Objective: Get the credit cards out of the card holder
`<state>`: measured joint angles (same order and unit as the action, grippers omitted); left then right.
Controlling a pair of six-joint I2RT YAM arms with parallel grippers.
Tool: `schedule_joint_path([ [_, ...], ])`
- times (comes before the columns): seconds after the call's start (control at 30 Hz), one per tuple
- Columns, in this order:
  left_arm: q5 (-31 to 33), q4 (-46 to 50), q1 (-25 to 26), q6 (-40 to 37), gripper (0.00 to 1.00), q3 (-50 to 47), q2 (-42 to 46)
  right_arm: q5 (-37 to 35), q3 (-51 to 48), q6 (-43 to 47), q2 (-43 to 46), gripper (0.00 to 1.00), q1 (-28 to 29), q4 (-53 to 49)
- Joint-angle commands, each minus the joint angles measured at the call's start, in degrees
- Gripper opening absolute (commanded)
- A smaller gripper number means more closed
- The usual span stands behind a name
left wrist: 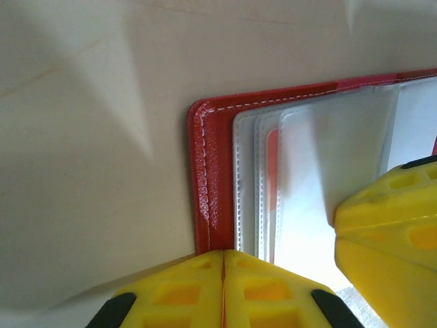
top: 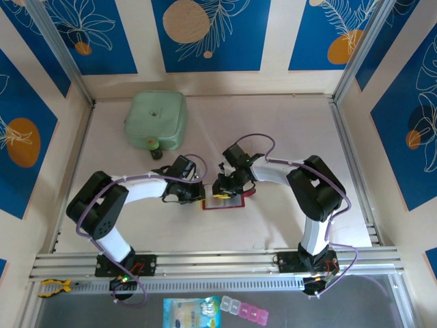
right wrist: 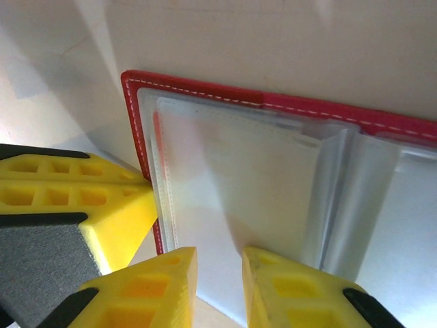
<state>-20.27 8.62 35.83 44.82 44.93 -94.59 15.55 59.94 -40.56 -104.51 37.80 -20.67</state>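
Note:
The red card holder [top: 222, 203] lies open on the table between the two arms, its pale clear pockets facing up [left wrist: 208, 171] [right wrist: 205, 96]. A reddish strip of a credit card [left wrist: 272, 171] [right wrist: 156, 130] shows through the pockets near the left edge; the rest of the cards is hidden. My left gripper [top: 198, 195] [left wrist: 223, 256] is shut, its tips pressed on the holder's left red border. My right gripper [top: 222, 190] [right wrist: 218, 263] hovers low over the left pocket. Its jaws stand a little apart, with the pale pocket showing in the gap.
A mint-green case [top: 158, 119] with a small dark object [top: 156, 148] at its near edge sits at the back left. Metal rails [top: 218, 260] run along the near edge. Below them lie a packet [top: 191, 313] and a pill box [top: 244, 311].

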Motion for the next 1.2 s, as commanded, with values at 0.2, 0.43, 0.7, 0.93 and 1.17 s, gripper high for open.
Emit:
schedule_joint_path([
  [0.2, 1.83, 4.06, -0.40, -1.40, 0.10, 0.64, -0.73, 1.70, -3.11, 2.43, 2.12, 0.22, -2.54, -1.57],
  [0.43, 2.15, 5.32, -0.41, -1.66, 0.10, 2.21, 0.12, 7.77, -5.05, 4.81, 1.86, 0.17, -4.34, 1.57],
  [0.7, 1.22, 5.31, -0.37, -1.01, 0.15, 3.84, 2.57, 11.23, -7.75, 5.48, 1.49, 0.15, -6.52, 4.83],
  [0.93, -1.36, 2.81, 1.09, 1.31, 0.27, 5.09, 3.47, 14.40, -10.11, 4.96, 1.02, 0.14, -8.34, 8.82],
  [1.17, -3.94, -2.09, 2.70, 4.60, 0.32, 5.34, 1.01, 16.35, -12.03, 3.84, 0.31, 0.13, -9.41, 12.09],
])
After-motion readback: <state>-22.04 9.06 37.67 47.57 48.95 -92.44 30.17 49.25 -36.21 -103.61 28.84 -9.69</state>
